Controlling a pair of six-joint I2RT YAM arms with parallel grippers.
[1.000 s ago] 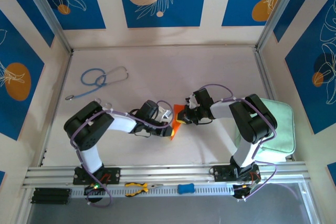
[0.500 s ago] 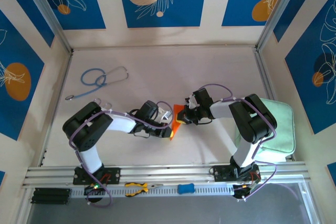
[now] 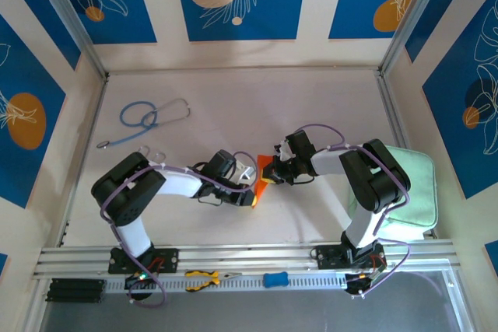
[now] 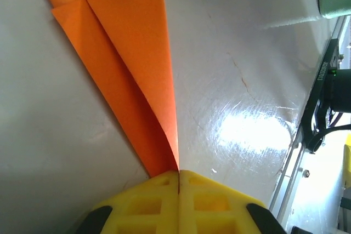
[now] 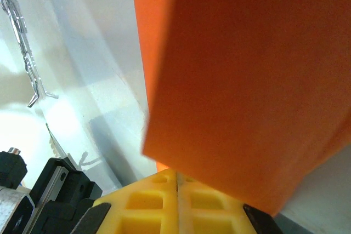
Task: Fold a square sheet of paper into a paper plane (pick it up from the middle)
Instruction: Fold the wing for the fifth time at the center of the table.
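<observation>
Held at mid-table between the two arms: the orange paper (image 3: 264,166), partly folded, lying across the pale tabletop (image 3: 311,106). Pinched at its narrow near tip by the left gripper (image 3: 254,195), yellow pads (image 4: 148,206) pressed flat together with no gap. From the left wrist: folded layers fanning up and away from that pinch, one diagonal fold edge lapping over another, the inner flap curling slightly (bright glare on the table just to the right). Clamped at the other end by the right gripper (image 3: 271,177), likewise closed tight, the paper spreading broad and blurred above its fingertips. Cannot tell how much of the paper touches the table. Elsewhere: a blue stethoscope (image 3: 148,118) at far left, well apart; a pale green pad (image 3: 408,184) beside the right arm; yellow pliers (image 3: 204,277) on the near rail.
</observation>
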